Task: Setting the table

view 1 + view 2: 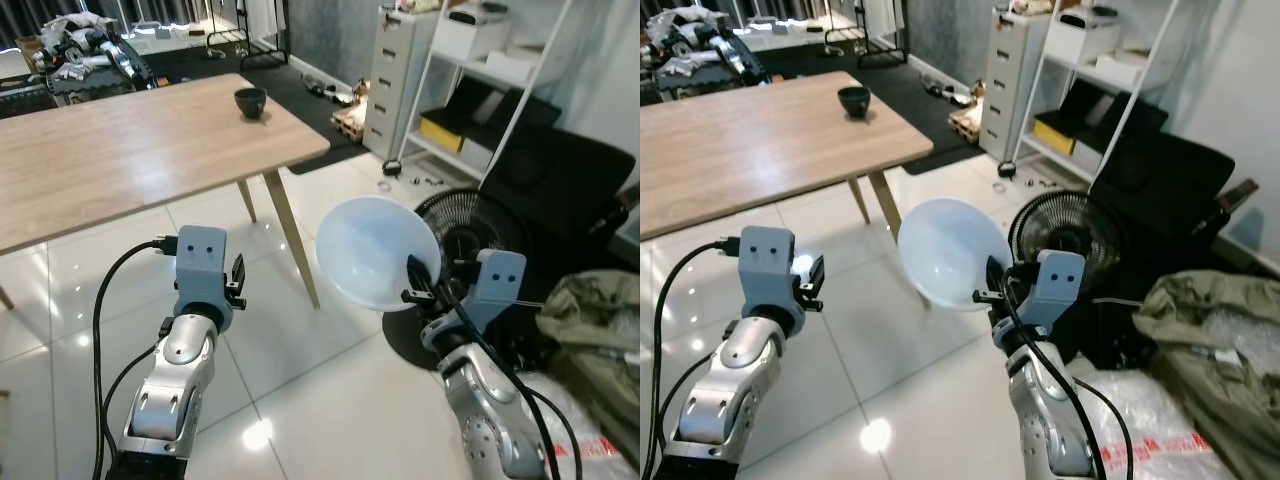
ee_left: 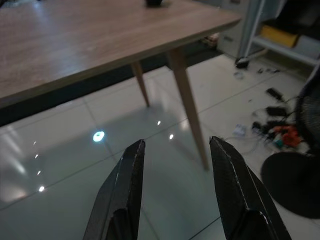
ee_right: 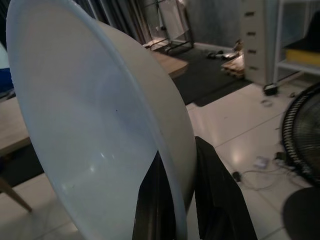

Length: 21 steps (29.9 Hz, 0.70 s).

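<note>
A large pale blue bowl (image 1: 375, 250) is held up in front of me over the tiled floor, tilted on its edge. My right gripper (image 1: 418, 280) is shut on its rim, one black finger (image 3: 215, 200) outside and one inside the wall. The wooden table (image 1: 120, 150) stands ahead to the left, with a small dark bowl (image 1: 250, 101) near its far right corner. My left gripper (image 2: 175, 170) hangs open and empty above the floor, short of the table's near corner leg (image 2: 189, 102).
A black floor fan (image 1: 470, 235) stands just behind the held bowl. White shelving (image 1: 480, 90) and a drawer unit (image 1: 392, 80) line the right wall. A heap of cloth and plastic bags (image 1: 590, 340) lies at the right. Cables and small items (image 2: 270, 127) litter the floor near the fan.
</note>
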{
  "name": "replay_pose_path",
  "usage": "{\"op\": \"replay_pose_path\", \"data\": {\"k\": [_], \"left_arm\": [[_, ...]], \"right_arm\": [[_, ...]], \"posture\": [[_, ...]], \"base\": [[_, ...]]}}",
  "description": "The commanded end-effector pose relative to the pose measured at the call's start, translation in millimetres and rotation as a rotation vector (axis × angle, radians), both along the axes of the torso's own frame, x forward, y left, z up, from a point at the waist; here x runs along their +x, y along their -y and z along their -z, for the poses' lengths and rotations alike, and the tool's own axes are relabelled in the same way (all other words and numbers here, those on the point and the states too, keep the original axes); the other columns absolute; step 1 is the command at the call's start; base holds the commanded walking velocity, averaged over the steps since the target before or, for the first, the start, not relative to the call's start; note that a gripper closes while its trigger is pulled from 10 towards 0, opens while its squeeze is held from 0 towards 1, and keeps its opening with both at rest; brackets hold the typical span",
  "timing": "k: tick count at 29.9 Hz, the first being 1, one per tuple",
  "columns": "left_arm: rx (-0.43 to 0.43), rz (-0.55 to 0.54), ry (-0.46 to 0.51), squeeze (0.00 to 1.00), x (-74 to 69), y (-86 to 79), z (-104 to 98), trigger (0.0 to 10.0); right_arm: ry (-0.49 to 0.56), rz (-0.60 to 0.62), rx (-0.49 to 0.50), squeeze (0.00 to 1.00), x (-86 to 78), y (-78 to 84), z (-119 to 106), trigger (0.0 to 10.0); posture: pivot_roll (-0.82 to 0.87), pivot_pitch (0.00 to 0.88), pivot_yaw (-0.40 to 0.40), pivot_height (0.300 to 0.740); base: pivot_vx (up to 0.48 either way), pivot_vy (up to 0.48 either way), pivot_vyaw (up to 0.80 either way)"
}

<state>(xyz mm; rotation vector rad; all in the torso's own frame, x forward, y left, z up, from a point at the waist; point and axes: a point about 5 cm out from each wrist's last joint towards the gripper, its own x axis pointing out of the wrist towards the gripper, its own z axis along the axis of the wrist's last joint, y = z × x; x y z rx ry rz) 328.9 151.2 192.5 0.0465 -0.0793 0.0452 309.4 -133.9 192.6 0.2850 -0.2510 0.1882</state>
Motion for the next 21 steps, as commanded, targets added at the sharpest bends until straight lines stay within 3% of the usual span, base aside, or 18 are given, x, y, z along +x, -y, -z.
{"op": "replay_pose_path", "data": {"k": [1, 21], "left_arm": [[0.004, -0.009, -0.012, 0.0, -0.9, -0.8, 3.7, 10.0], [0.005, -0.009, -0.012, 0.0, -0.9, -1.2, 3.3, 10.0]], "right_arm": [[-0.005, -0.001, -0.005, 0.0, -0.9, -0.1, 2.2, 10.0], [-0.007, -0.004, -0.009, 0.0, -0.7, -1.1, 2.8, 10.0]], "posture": [[0.08, 0.11, 0.095, 0.74], [0.08, 0.116, 0.096, 0.74]], "base": [[0.465, 0.0, 0.0], [0.465, 0.0, 0.0]]}}
